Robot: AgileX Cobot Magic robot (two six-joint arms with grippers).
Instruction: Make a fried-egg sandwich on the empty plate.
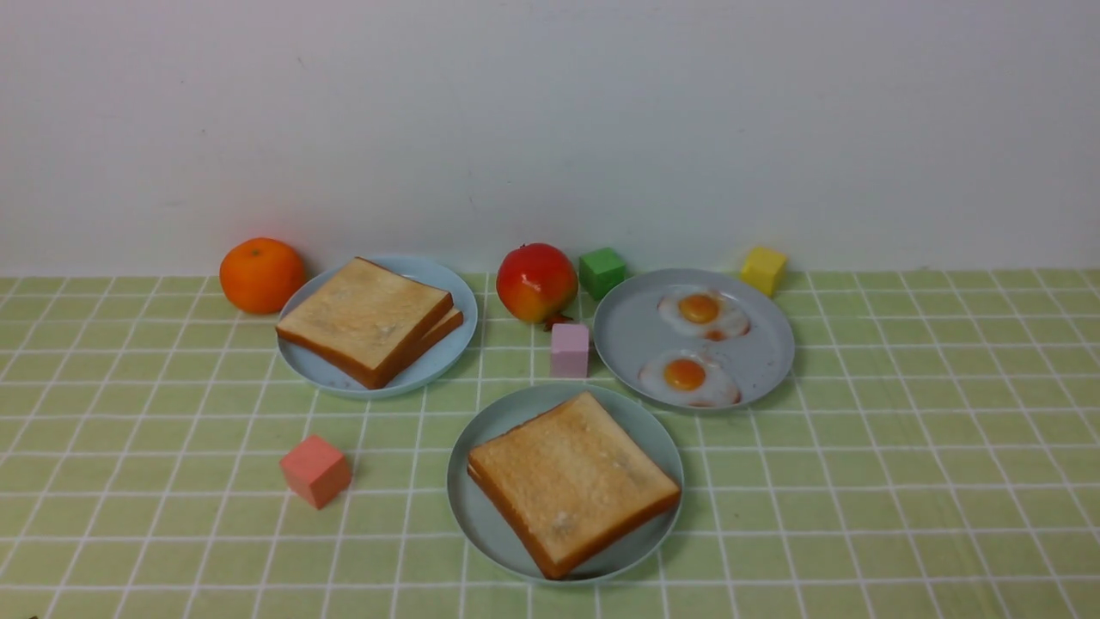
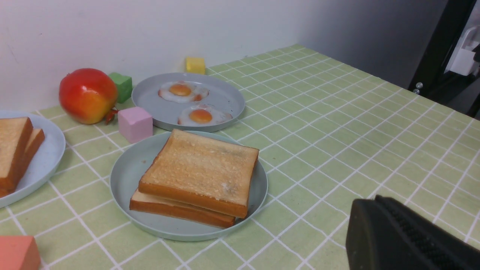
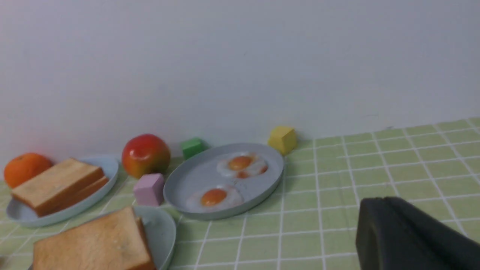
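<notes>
The fried-egg sandwich (image 1: 571,481) lies on the pale teal plate (image 1: 494,421), at 6 o'clock of the group. It is two toast slices, the upper one turned a little against the lower. Between them I see only a pale line, so the egg inside cannot be confirmed.

The left gripper (image 2: 378,221) and the right gripper (image 3: 386,221) have their jaws together and hold nothing.

I judge the building is done and only the leaving is left. It is best to lift the arms away high, so that the top slice is not pushed.

From the sandwich, the pink cube (image 1: 569,349) stands at 12 o'clock, near the rim. The grey plate (image 1: 627,331) with two fried eggs (image 1: 687,376) is at 1 o'clock, the toast plate (image 1: 434,365) at 10 o'clock and the salmon cube (image 1: 315,469) at 9 o'clock. Nothing blocks the way.
</notes>
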